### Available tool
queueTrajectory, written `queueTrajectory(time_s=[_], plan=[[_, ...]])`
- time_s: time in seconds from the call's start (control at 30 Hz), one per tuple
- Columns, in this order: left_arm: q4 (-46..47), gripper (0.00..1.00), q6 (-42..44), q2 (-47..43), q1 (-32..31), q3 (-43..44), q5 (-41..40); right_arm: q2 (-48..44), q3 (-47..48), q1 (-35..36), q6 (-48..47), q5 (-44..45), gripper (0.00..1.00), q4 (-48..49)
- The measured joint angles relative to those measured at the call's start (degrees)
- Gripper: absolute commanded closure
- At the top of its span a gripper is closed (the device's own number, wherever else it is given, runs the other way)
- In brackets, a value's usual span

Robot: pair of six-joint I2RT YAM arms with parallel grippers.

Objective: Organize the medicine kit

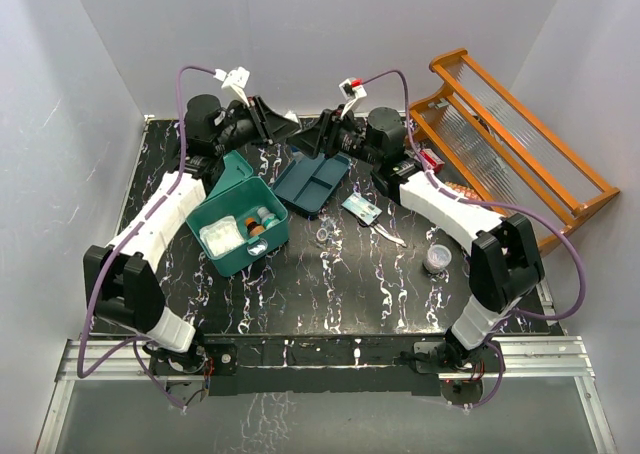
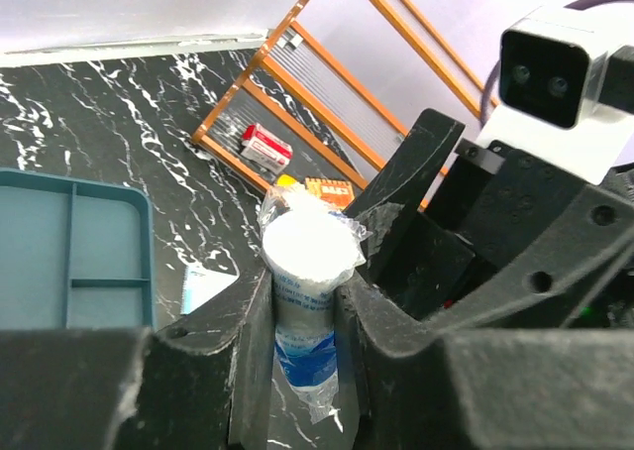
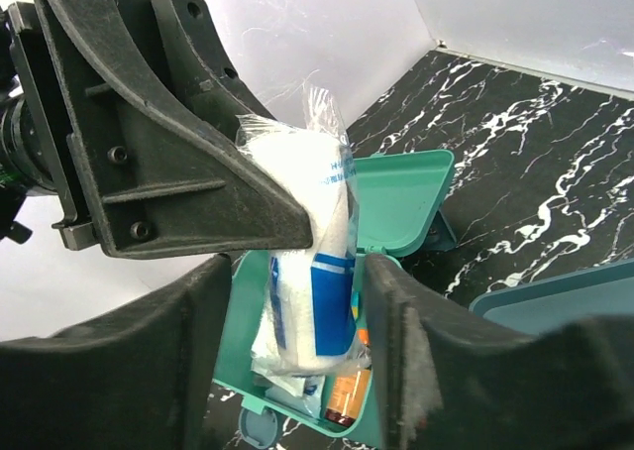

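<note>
— Roll status?
— Left wrist view: left gripper clamped on the wrapped gauze roll. Right wrist view only: right gripper spread astride it.
— Medicine kit?
— Top view: left-centre of table, lid open.

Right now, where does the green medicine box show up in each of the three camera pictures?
Top external: the medicine kit sits left of centre, lid open.
Left wrist: not in it.
Right wrist: lower centre, behind the wrapped roll.
Shared landmark: the divided tray, in all three views.
</note>
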Motion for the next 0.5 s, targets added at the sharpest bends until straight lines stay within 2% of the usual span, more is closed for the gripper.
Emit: queueTrajectory(time_s=[0.07, 0.17, 0.33, 0.5], plan=[[0.0, 0.85, 1.8, -0.8, 0.0, -0.9, -0.9, -0.5, 0.0, 0.1, -0.1, 0.7, 0.27, -1.1], [-0.3, 0.84, 5.5, -2.2, 0.0, -1.9, -2.0, -3.0, -0.9, 0.3, -1.4, 1.9, 0.2, -4.3], [-2.4, 0.82, 15.1, -4.9, 0.0, -2.4, -2.8, -8.6, -3.9, 0.3, -6.6, 5.0, 0.17, -9.4], [-10.2, 0.82, 26.4, -5.7, 0.0, -2.3, -3.1, -12.2, -7.6, -0.4, -11.3, 9.0, 0.17, -13.5]])
